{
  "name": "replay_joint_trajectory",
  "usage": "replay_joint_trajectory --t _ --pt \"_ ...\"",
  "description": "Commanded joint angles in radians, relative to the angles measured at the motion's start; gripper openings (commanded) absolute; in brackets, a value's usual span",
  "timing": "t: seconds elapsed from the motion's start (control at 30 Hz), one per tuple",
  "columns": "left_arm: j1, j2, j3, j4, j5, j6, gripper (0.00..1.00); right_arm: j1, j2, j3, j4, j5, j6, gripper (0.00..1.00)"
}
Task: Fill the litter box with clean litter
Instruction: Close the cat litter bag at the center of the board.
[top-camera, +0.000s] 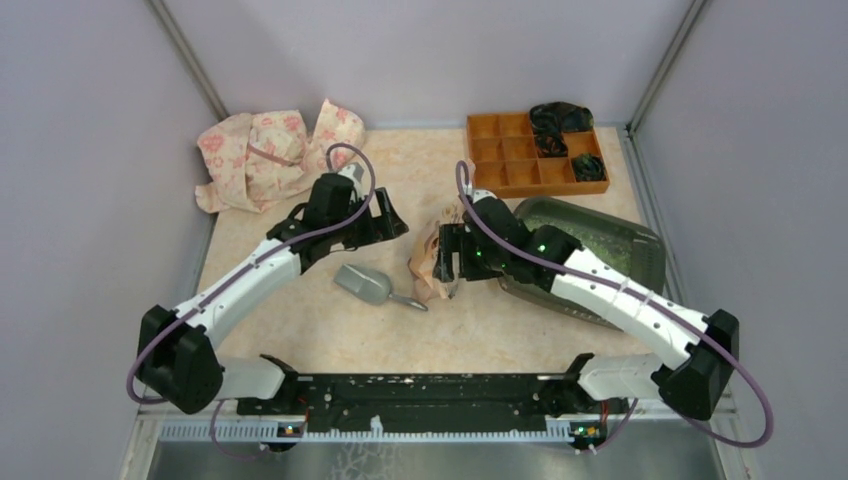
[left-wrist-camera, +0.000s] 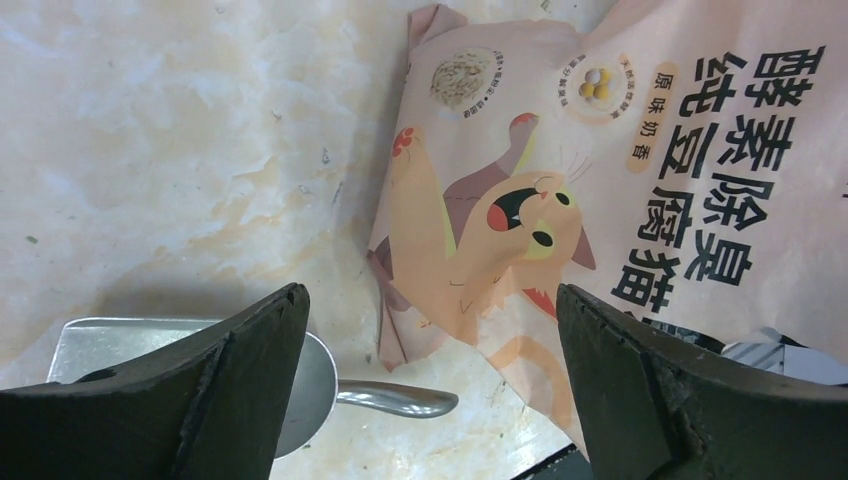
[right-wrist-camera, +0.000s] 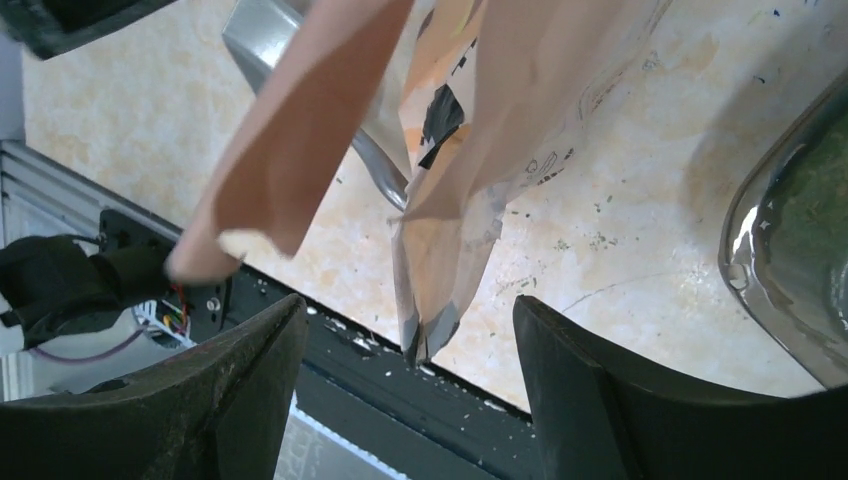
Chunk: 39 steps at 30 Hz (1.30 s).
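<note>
Both jaws hang wide open, holding nothing. The left gripper is above the grey metal scoop, and the right gripper is over the crumpled pink printed bag. The dark grey-green rounded plastic litter box sits on the right, with light-green granular clean litter inside.

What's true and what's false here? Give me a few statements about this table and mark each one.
1. The grey scoop lies on the table, held by nothing. True.
2. The litter box is empty. False: light-green litter lies in it.
3. The orange organiser sits at the table's near edge. False: it is at the far right corner.
4. The left end effector has its jaws open. True.
5. Crumpled pink printed bags lie at the far left. True.
</note>
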<state>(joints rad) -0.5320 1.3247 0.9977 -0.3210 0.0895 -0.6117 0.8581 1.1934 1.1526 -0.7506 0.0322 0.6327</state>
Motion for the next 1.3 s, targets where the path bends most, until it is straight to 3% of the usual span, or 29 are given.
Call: replay_joint_trajectory --t 0.0,0.3,0.37,0.4,0.43,0.5,0.7,0.83,1.13,1.2,1.27 --pt "0.004 -0.068 -0.016 0.006 -0.046 0.024 0.99 0.031 0.04 0.024 0.006 0.107 0.104 0.75" --pt "0.003 -0.113 -0.064 0.032 -0.041 0.022 0.99 0.048 0.156 -0.001 0.092 0.173 0.157 0.75" --pt "0.003 -0.115 -0.073 0.033 -0.033 0.021 0.99 0.048 0.192 0.009 0.123 0.185 0.162 0.69" --pt "0.003 -0.118 -0.077 0.037 -0.028 0.02 0.99 0.048 0.217 0.028 0.13 0.175 0.157 0.63" --pt "0.003 -0.122 -0.082 0.038 -0.023 0.02 0.99 0.047 0.245 0.055 0.122 0.174 0.149 0.49" --pt "0.004 -0.131 -0.09 0.042 -0.01 0.015 0.99 0.039 0.296 0.124 0.102 0.154 0.129 0.01" --pt "0.003 -0.229 -0.18 0.109 0.045 -0.017 0.98 -0.051 0.362 0.438 -0.069 0.049 0.092 0.0" --pt "-0.015 -0.308 -0.289 0.224 0.072 -0.058 0.91 -0.137 0.398 0.605 -0.111 -0.058 0.111 0.0" --pt "-0.162 -0.33 -0.351 0.339 -0.17 -0.003 0.9 -0.18 0.518 0.846 -0.191 -0.113 0.1 0.0" --pt "-0.169 -0.327 -0.341 0.37 -0.198 0.03 0.84 -0.188 0.536 0.89 -0.219 -0.113 0.088 0.0" --pt "-0.172 -0.327 -0.333 0.395 -0.223 0.072 0.66 -0.197 0.543 0.909 -0.228 -0.125 0.082 0.0"
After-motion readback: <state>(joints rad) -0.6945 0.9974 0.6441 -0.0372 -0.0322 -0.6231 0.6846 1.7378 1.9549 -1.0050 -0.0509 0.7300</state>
